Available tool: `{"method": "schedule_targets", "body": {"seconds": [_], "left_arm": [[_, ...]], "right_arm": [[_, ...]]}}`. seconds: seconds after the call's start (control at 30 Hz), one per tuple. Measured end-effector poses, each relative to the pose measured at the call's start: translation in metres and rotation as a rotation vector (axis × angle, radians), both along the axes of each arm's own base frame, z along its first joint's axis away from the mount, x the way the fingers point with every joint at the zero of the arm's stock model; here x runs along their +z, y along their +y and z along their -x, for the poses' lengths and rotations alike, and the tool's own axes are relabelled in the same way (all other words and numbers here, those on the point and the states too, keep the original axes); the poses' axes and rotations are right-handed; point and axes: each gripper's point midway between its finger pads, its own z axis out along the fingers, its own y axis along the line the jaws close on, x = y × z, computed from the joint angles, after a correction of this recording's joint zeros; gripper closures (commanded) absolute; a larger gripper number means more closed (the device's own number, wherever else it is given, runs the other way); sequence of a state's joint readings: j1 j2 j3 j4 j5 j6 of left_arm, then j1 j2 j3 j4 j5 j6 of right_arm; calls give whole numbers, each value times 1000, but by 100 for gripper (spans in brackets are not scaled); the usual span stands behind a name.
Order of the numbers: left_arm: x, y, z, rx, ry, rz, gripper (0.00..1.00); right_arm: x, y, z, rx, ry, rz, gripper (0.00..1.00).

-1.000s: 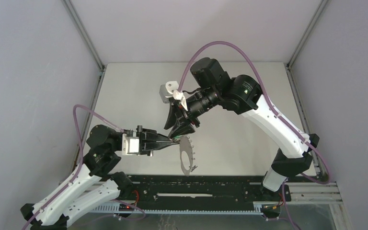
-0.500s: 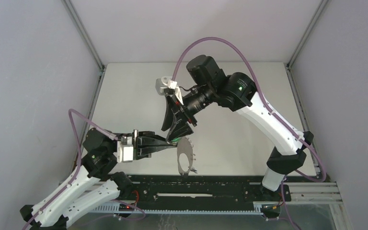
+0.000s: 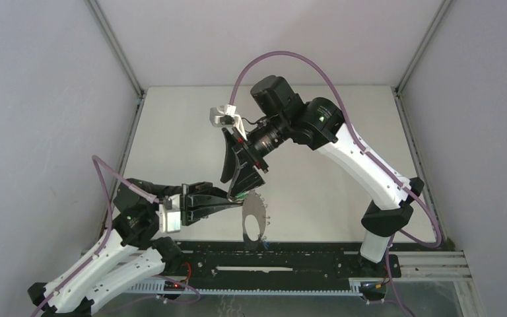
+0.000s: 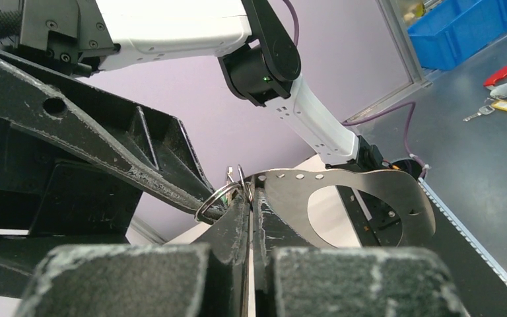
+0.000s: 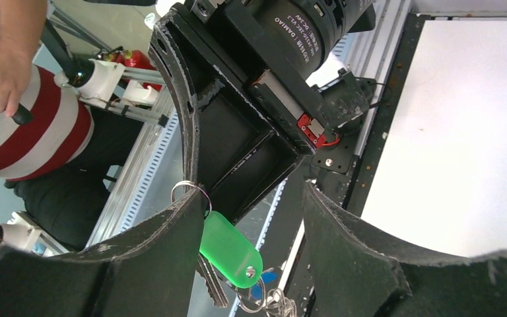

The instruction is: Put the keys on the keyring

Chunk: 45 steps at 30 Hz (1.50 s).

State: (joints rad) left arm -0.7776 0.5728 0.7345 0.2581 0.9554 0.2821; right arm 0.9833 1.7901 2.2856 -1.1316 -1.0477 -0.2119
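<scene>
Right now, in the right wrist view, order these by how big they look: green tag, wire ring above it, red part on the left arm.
1. green tag
2. wire ring and red part: they look about alike and may sit at different depths, so I won't rank them.

The keyring [image 4: 290,193], a grey metal band with an oval opening and small holes along its rim, stands on edge in the air, while the green-headed key [image 5: 230,247] hangs from a wire loop [image 5: 188,188], the blue-headed key [image 5: 265,280] partly hidden below.
</scene>
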Motion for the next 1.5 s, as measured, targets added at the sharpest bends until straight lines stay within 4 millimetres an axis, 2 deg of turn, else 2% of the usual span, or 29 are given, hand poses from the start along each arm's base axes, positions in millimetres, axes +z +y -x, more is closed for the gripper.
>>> {"method": "schedule_targets", "body": {"seconds": [0.27,0.4,0.43,0.47,0.5,1.2,1.5], "left_arm": [[4,1,2,3,-60,21,100],[5,1,4,0,-86,28,100],[5,1,5,-2,-91,30,100],[6,2,6,-4,-99,32,100],[6,2,6,-6,-108,36,100],[10,6,7,43,-288,98,100],[12,6,-8,136,-324,136,100]], "right_arm": [[2,2,5,27,58,-2,35],[1,3,6,40,93,1,23],[1,3,5,39,96,1,17],[1,4,5,37,98,1,3],[0,5,4,35,100,2,1],[-10,11,1,-38,230,111,0],[-10,8,-6,-93,322,133,0]]}}
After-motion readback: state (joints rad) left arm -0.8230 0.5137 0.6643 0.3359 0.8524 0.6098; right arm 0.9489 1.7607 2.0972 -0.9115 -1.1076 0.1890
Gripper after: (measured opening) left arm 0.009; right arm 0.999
